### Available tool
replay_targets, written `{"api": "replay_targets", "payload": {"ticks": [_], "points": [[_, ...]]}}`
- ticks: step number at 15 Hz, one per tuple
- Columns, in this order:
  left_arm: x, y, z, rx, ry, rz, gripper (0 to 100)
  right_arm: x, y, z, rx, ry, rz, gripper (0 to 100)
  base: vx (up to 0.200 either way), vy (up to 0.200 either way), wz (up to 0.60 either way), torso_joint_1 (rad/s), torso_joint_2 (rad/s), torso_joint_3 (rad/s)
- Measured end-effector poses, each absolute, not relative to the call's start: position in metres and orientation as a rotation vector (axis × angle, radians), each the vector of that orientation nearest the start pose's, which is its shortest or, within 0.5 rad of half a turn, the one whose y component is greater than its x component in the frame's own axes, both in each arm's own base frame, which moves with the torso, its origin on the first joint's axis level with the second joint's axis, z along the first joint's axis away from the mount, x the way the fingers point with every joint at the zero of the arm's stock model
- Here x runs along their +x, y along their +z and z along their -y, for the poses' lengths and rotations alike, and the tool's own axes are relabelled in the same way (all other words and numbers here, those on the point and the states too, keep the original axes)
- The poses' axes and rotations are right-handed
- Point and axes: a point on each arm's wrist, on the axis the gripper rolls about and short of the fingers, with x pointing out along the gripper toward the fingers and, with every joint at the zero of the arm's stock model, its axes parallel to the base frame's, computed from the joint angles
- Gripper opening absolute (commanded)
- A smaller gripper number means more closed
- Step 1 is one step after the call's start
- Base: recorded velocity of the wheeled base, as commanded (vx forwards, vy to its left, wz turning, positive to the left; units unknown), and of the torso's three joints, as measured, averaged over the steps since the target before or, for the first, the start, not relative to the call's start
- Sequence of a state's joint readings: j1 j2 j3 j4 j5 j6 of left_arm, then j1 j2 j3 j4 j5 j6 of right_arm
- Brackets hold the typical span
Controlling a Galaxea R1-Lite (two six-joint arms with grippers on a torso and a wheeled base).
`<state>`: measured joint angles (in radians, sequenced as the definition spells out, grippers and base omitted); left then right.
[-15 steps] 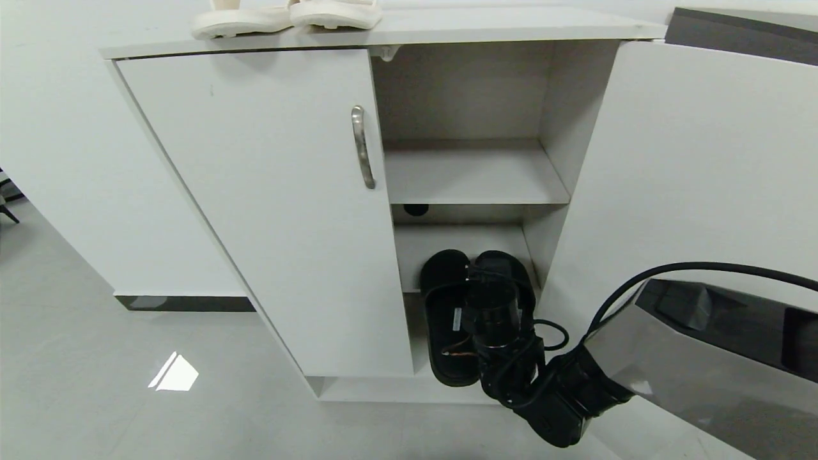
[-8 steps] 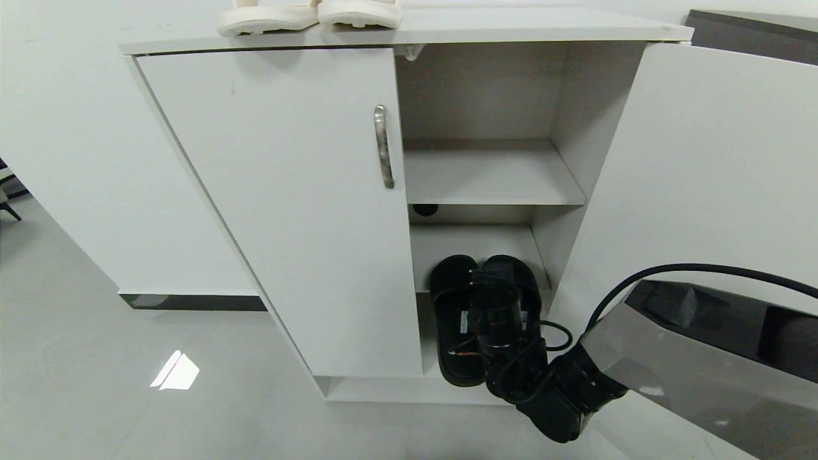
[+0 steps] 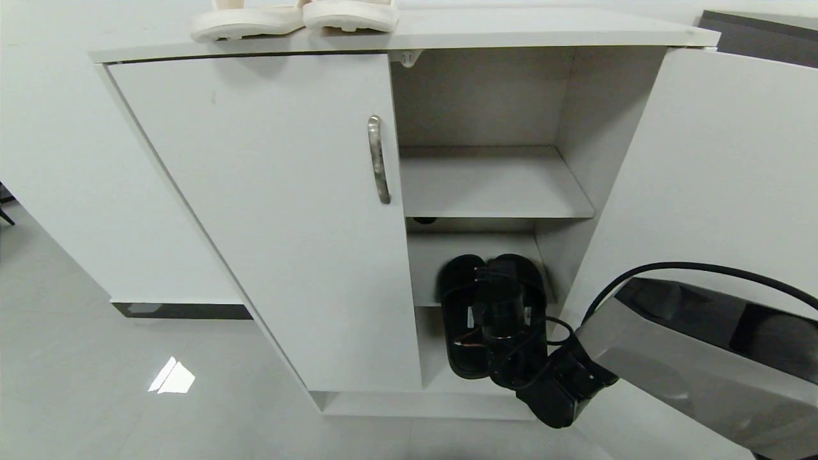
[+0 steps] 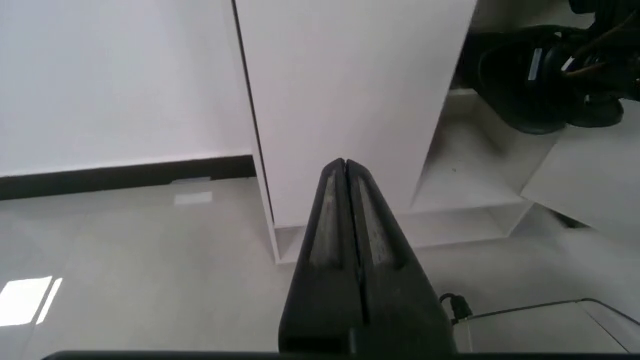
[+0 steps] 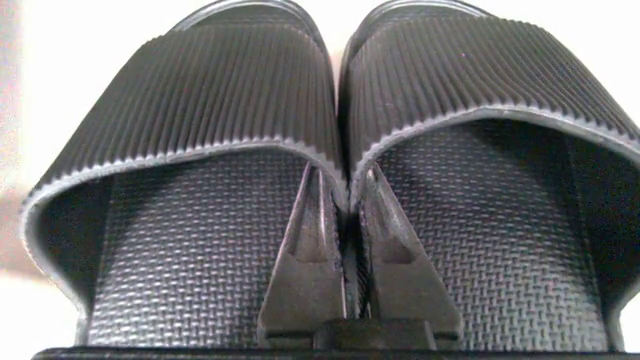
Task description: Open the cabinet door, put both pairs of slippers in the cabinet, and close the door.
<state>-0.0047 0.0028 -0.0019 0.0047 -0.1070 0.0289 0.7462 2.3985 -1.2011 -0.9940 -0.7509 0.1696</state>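
Note:
A pair of black slippers [image 3: 461, 300] hangs side by side in the open right half of the white cabinet [image 3: 409, 29], toes over the low shelf [image 3: 466, 249] and heels sticking out the front. My right gripper [image 3: 497, 284] is shut on the black slippers; in the right wrist view its fingers [image 5: 305, 250] pinch the two inner strap edges of the black slippers [image 5: 200, 130] together. A pair of cream slippers [image 3: 294, 18] lies on the cabinet top. My left gripper [image 4: 345, 200] is shut and holds nothing, low above the floor before the closed left door [image 4: 350, 90].
The right door [image 3: 703, 179] stands wide open beside my right arm. The left door [image 3: 268, 211] with its metal handle [image 3: 378, 160] is closed. The middle shelf [image 3: 492, 182] is bare. Grey floor [image 3: 128, 396] spreads out to the left.
The head camera has shifted. Relative to the cabinet, the right gripper has carried the black slippers a little deeper inside.

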Motion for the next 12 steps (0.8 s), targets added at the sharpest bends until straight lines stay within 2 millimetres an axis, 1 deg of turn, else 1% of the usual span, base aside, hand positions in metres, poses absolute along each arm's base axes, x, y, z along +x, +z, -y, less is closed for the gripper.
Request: {"api": "replay_targets", "payload": {"ticks": [3, 9, 12], "points": [[-0.023, 0.076, 0.002, 0.029, -0.113, -0.004, 0, 0.348, 0.047, -0.296, 0.024, -0.022, -0.136, 0, 0.200, 0.000, 0.00, 0.001, 0.00, 0.005], [-0.023, 0.076, 0.002, 0.029, -0.112, -0.004, 0, 0.364, 0.044, -0.304, 0.035, -0.028, -0.106, 0, 0.000, 0.000, 0.00, 0.000, 0.00, 0.000], [-0.023, 0.076, 0.002, 0.029, -0.112, -0.004, 0, 0.379, 0.043, -0.302, 0.042, -0.049, -0.094, 0, 0.000, 0.000, 0.00, 0.000, 0.00, 0.000]]}}
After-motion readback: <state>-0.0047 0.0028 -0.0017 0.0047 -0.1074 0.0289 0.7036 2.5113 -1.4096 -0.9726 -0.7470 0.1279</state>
